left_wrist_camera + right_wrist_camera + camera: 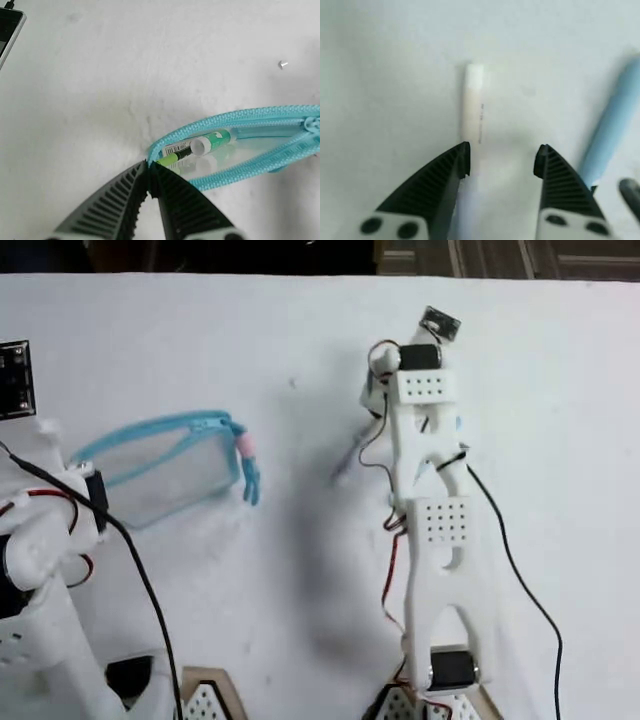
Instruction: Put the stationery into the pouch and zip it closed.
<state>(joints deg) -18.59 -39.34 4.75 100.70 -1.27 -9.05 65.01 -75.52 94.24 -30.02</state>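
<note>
Here, the left gripper [148, 176] is pinched tight on the end of the clear plastic pouch with turquoise zipper [235, 117]. The pouch is unzipped, with a green white-capped marker [212, 141] inside. Farther off, the right gripper [502, 160] gapes empty above a white stick [472, 107], with a pale blue pen [610, 127] beside it.

Open pouch [240, 118] holds green marker [214, 141]; white pen [472, 107], blue pen [612, 125] outside.

left gripper [148, 171]: fingers pressed together | right gripper [502, 160]: fingers apart | right arm [436, 525]: stretched forward
</note>
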